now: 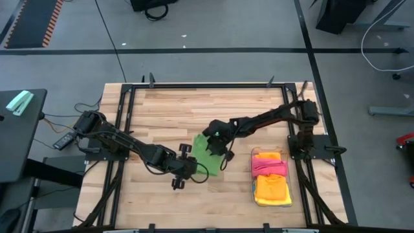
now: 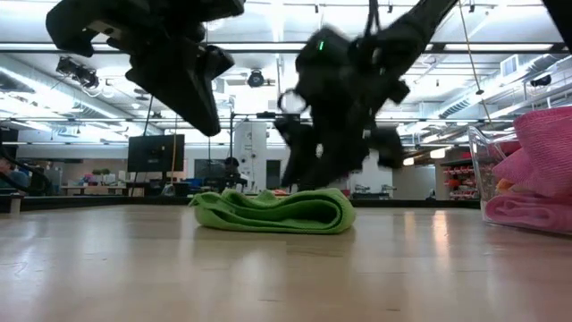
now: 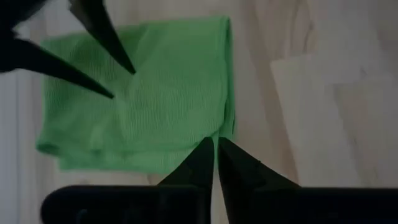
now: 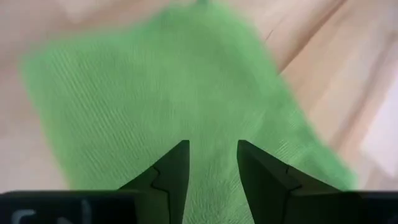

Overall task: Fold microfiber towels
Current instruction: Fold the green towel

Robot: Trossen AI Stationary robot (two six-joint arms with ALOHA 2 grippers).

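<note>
High view: wooden table (image 1: 168, 116) inside black frame, both arms reaching toward centre. Clear bin (image 1: 272, 181) near right edge, stacked with folded pink towel (image 1: 269, 166) over yellow/orange towels (image 1: 272, 191). Green towel (image 1: 210, 155) at table centre, folded, lying flat; seen in low view as layered bundle (image 2: 277, 211) with rounded fold at one end. Right gripper (image 1: 221, 154) above green towel, fingers (image 4: 177, 171) parted with cloth showing between them, apparently not pinching any. Left gripper (image 1: 181, 173) just beside towel's near edge, fingers (image 3: 202, 165) pressed together, nothing between them; slightly raised off cloth, though height hard to judge.
</note>
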